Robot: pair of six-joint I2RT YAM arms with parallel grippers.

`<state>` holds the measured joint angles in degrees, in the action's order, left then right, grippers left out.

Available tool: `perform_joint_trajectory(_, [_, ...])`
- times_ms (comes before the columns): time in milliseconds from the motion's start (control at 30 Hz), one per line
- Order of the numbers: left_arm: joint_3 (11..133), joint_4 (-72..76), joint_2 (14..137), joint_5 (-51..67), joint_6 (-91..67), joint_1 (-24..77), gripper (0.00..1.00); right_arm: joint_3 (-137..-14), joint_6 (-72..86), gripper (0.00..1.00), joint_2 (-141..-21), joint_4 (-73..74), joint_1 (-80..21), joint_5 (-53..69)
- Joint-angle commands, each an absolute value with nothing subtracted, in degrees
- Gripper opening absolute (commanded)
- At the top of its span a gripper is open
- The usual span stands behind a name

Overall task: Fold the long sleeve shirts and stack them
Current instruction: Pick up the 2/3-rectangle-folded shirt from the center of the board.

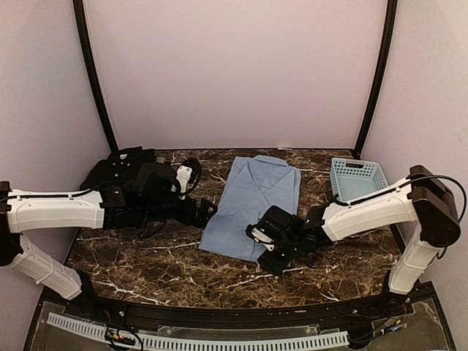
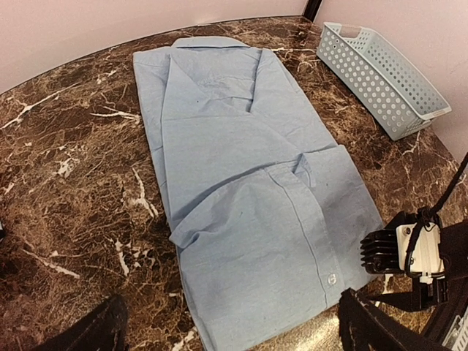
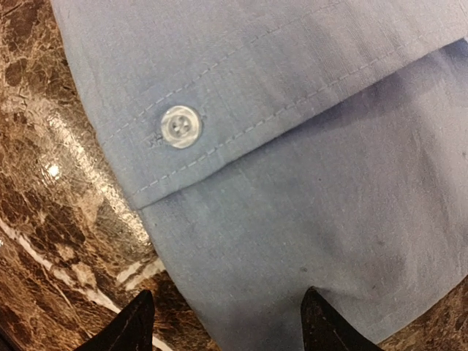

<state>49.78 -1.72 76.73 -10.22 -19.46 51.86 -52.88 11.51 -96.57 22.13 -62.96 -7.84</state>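
The light blue long sleeve shirt lies folded flat in the middle of the marble table, collar toward the back. The black long sleeve shirt is bunched at the back left, partly hidden by my left arm. My left gripper hovers just left of the blue shirt's near left edge. In the left wrist view the blue shirt lies mid-frame and the left gripper is open and empty. My right gripper is open over the shirt's near right corner, close to a button, with the cloth lying flat.
A pale blue lattice basket stands at the back right, also seen in the left wrist view as the basket. The right gripper shows beside the shirt's hem. Pink walls close in the back and sides.
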Motion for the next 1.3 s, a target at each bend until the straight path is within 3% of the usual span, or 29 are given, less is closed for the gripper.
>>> perform_joint_trajectory(0, [49.2, -5.8, 74.1, -6.5, -16.4, 51.5, 0.99, -55.0, 10.1, 0.6, -98.0, 24.3, -64.3, -11.2])
perform_joint_trajectory(167, [53.5, -13.1, 74.7, -0.7, -14.3, 51.5, 0.98, -55.4, 11.0, 0.39, -100.3, 27.1, -66.7, -13.2])
perform_joint_trajectory(333, [53.9, -14.4, 72.1, 8.3, -12.6, 51.5, 0.94, -55.3, 12.7, 0.0, -101.0, 29.2, -69.4, -13.4])
perform_joint_trajectory(767, [38.1, -3.3, 63.1, 19.0, 3.9, 56.8, 0.89, -48.1, 15.7, 0.0, -84.5, 29.2, -71.8, 9.4])
perform_joint_trajectory(1033, [36.5, -2.2, 67.8, 15.0, 16.1, 66.9, 0.91, -46.3, 17.6, 0.0, -75.1, 28.4, -67.7, 20.1])
perform_joint_trajectory(1267, [36.2, 4.5, 75.4, 4.8, 25.3, 71.5, 0.92, -44.4, 17.1, 0.0, -71.3, 27.1, -63.0, 27.2])
